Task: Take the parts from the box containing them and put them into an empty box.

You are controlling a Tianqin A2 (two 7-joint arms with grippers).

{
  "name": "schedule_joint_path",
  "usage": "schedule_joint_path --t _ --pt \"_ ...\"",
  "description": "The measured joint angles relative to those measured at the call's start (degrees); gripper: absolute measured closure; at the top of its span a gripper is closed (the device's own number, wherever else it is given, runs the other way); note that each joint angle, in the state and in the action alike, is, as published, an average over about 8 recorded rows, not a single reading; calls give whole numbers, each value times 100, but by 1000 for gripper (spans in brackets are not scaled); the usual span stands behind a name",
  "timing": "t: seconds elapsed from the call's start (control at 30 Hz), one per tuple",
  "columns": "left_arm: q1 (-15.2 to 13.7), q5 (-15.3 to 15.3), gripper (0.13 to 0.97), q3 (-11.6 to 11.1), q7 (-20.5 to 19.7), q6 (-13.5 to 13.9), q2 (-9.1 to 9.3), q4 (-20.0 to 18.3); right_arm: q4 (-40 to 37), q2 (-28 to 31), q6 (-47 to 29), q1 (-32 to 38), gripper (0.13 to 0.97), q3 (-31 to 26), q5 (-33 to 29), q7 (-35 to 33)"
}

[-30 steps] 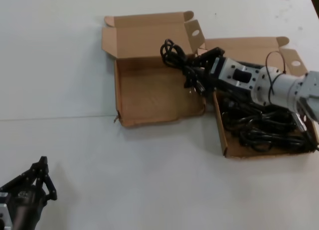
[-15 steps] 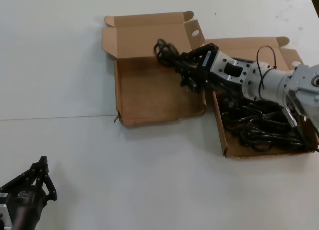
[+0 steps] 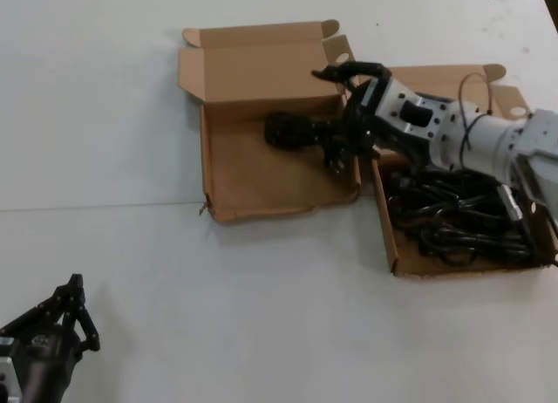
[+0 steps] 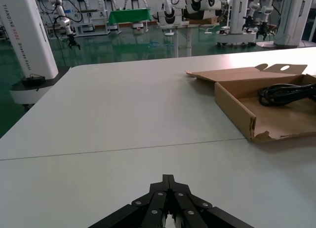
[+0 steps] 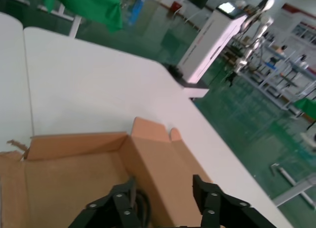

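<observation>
Spread wide, the right gripper hovers over the far right part of the shallow brown cardboard box with the torn corner, its black fingers parted and holding nothing. Just below it a black coiled cable bundle lies on that box's floor near the back wall, apparently just set down.

By my reading the task is only begun: this one bundle is across, while a dark tangle of similar cables fills the neat-walled brown cardboard box just to the right, each to be carried over in turn.

The delivered bundle is a loose glossy loop with a plug end trailing toward the gripper.

At the near left edge of the white table, the left gripper sits pinched together, idle.
</observation>
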Motion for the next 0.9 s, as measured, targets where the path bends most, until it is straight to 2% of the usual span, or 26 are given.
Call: schedule_joint_path --t 0.1,0.37,0.47,0.67,0.8,0.9 --pt "0 0 941 0 0 0 0 0 318 109 -24 -166 708 141 29 0" --pt "0 0 941 0 0 0 0 0 1726 597 -2 -1020 510 548 114 0" --pt "0 0 941 0 0 0 0 0 2271 780 78 -1410 462 688 128 0" --pt "0 0 941 0 0 0 0 0 3048 1025 309 -2179 318 920 143 0" --pt "0 0 941 0 0 0 0 0 3360 1111 470 -2572 318 1019 121 0" --pt "0 0 941 0 0 0 0 0 3481 1139 548 -2724 271 1058 103 0"
